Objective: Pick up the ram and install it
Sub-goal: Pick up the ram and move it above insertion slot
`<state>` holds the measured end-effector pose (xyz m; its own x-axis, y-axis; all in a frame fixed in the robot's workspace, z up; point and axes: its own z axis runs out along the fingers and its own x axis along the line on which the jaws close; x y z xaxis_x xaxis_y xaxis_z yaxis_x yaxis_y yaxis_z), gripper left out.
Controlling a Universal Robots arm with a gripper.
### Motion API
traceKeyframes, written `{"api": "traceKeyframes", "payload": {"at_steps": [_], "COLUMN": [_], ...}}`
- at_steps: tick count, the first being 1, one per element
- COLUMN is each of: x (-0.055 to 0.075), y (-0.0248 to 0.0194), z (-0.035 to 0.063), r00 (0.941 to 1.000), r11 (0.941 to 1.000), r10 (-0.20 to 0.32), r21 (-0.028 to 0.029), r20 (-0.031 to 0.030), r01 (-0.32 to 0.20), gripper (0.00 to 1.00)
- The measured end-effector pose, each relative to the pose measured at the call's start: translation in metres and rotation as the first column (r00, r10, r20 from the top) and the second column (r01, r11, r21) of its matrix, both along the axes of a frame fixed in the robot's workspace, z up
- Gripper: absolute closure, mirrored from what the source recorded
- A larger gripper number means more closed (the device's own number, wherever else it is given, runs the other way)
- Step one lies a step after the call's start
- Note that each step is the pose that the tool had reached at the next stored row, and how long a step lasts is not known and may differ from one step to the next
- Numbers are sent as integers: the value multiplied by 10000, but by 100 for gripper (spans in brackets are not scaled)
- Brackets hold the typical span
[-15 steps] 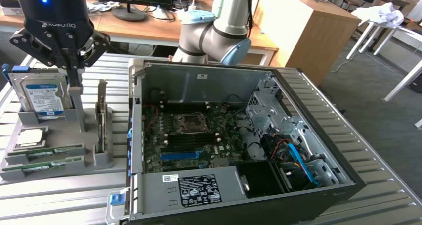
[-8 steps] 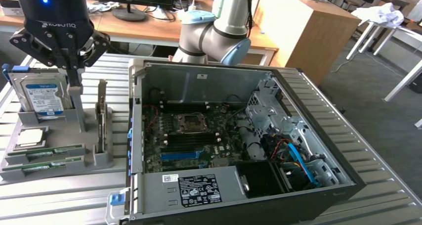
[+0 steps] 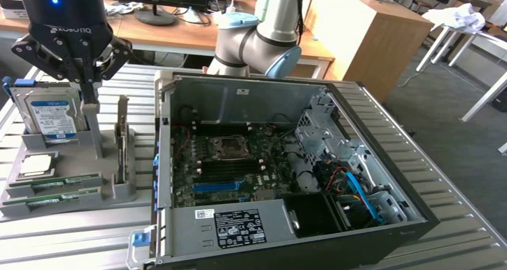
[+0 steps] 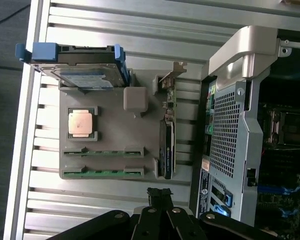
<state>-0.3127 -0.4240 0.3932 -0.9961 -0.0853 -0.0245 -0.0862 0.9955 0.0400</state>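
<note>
Office room with wooden desks at the far side, and a slatted metal counter [image 3: 79, 234] across the foreground. On the exterior view's right stands an open computer case [image 3: 237, 98] with its side panel off. Inside lies the motherboard [image 3: 190, 190], with a bare processor socket [image 3: 228, 148] near the middle and long dark slots just beside it that look unfilled. A white robot arm [image 3: 262, 38] rises behind the case.

Just beside the case, on the exterior view's left, sits a grey tray [image 3: 119, 193]. From far to near it holds:
- a hard drive [image 3: 54, 116] standing upright in blue rails
- an upright card [image 3: 121, 139] on the side next to the case
- a square processor chip [image 3: 38, 165] lying flat
- two green sticks in side-by-side slots at the near edge: the ram [image 3: 59, 183] and a second stick [image 3: 51, 200]

The black tool [image 3: 89, 104] hangs over the far part of the tray, between drive and card. Its fingers are drawn together and hold nothing. It is apart from the ram, which lies untouched in its slot.

Judging by this, the pick-up is only at the approach. A grasp would call for the fingers to spread and line up across the stick's thin edge.
</note>
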Motion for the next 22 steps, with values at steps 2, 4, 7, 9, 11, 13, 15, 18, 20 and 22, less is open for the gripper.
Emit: {"api": "traceKeyframes", "payload": {"at_steps": [2,4,7,9,11,13,15,18,20,22], "x": [0,0,0,0,0,0,0,0,0,0], "y": [0,0,0,0,0,0,0,0,0,0], "z": [0,0,0,0,0,0,0,0,0,0], "r00": [10000,10000,9999,9999,9999,9998,9997,9995,9993,9991], "r11": [10000,10000,9999,9999,9999,9998,9997,9995,9993,9991], "r10": [31,62,107,138,171,210,251,321,369,416], "r21": [1,0,1,0,1,0,1,1,0,0], "r20": [0,0,0,0,0,0,0,0,0,0], "r01": [-31,-62,-107,-138,-171,-210,-251,-321,-369,-416], "gripper": [89,89,89,89,89,89,89,89,89,89]}}
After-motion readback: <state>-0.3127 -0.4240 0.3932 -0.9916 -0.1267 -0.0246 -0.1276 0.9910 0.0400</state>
